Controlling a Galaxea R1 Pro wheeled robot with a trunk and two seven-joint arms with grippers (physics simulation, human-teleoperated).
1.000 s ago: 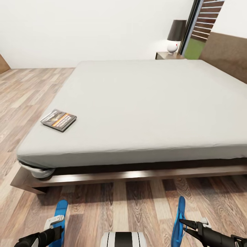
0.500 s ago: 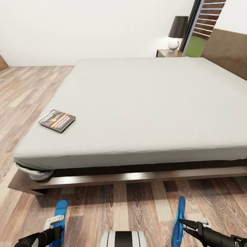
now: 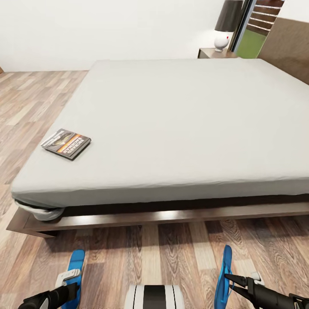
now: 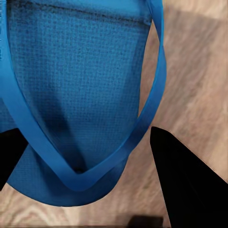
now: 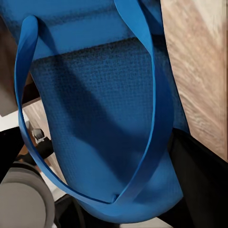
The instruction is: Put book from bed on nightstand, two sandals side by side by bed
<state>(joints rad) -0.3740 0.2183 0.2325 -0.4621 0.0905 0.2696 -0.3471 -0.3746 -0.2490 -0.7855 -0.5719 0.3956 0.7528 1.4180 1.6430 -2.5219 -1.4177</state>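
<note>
Book (image 3: 65,143) far beyond left gripper (image 3: 68,288)

Small dark paperback book with orange band (image 3: 66,143) is lying on the grey mattress; white cover lettering is showing, too small to read.

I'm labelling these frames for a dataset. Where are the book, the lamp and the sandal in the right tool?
book (image 3: 66,144), head view, middle of its dark cover.
lamp (image 3: 221,41), head view, its round white base.
sandal in the right tool (image 3: 223,277), head view, its blue sole seen edge-on.
</note>
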